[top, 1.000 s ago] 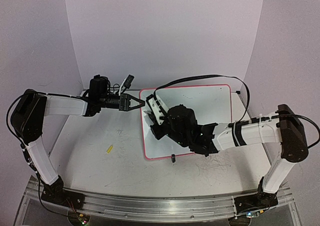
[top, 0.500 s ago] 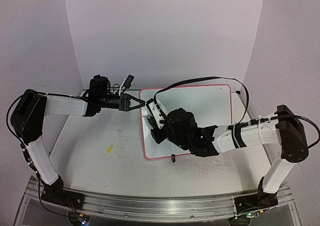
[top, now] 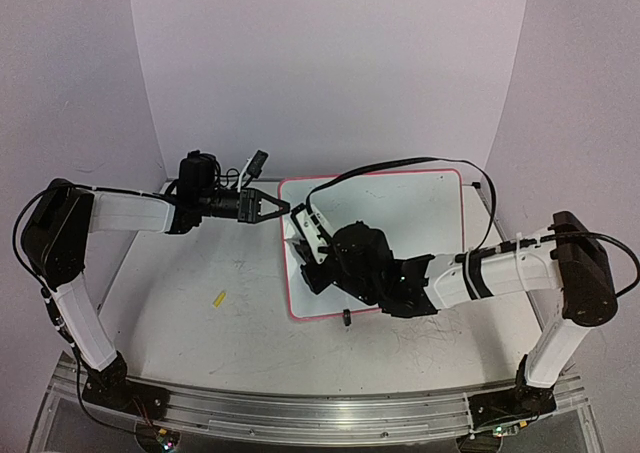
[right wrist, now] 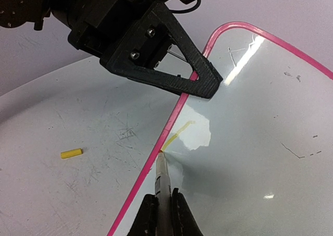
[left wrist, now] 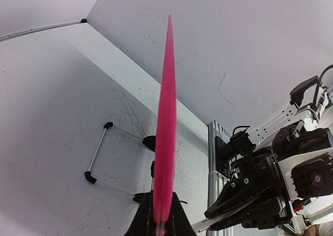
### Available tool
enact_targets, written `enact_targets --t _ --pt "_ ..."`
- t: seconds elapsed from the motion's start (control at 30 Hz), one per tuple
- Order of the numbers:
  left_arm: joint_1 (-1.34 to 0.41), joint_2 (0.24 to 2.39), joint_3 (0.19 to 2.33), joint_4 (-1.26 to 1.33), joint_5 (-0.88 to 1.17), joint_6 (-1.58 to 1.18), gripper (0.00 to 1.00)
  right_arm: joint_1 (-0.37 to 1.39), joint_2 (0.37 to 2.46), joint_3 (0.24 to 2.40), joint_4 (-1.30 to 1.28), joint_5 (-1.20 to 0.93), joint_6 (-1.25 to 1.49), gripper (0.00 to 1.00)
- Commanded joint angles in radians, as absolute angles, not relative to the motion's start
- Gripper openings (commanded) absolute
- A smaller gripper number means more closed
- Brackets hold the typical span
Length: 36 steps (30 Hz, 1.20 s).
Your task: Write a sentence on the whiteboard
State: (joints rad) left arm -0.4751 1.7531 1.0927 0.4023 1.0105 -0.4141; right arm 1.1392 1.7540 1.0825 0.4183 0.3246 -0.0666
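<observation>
The whiteboard (top: 400, 208) stands propped at a slant on the table, white with a pink rim. My left gripper (top: 283, 207) is shut on its rim at the far left corner. In the left wrist view the rim (left wrist: 166, 116) runs edge-on out of that gripper (left wrist: 160, 218). My right gripper (top: 308, 241) is shut on a marker (right wrist: 162, 178). The marker's tip touches the board just inside the left rim (right wrist: 177, 116). Of the sentence only one short yellow stroke (right wrist: 177, 133) shows, running from the tip; no words are readable. My left gripper's fingers (right wrist: 171, 69) show in the right wrist view.
A yellow marker cap (top: 219, 298) lies on the scuffed tabletop left of the board; it also shows in the right wrist view (right wrist: 71, 153). A black clip foot (top: 345, 318) sits at the board's near edge. A wire stand (left wrist: 99, 152) lies under the board. The aluminium rail (top: 300, 413) runs along the near edge.
My right gripper with the marker has shifted slightly left and nearer along the board's left rim. The left arm and the board have not moved.
</observation>
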Motion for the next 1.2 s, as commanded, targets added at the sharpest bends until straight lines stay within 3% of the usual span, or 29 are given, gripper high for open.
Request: enact_targets --t 0.0,1.17 --pt "-0.487 1.703 1.099 0.431 1.051 -0.419 0.0 1.141 1.702 1.08 0.438 0.32 -0.056 0.0" --pt "-0.487 1.7 1.097 0.431 1.057 -0.42 0.0 1.121 1.762 1.124 0.48 0.359 -0.063 0.0"
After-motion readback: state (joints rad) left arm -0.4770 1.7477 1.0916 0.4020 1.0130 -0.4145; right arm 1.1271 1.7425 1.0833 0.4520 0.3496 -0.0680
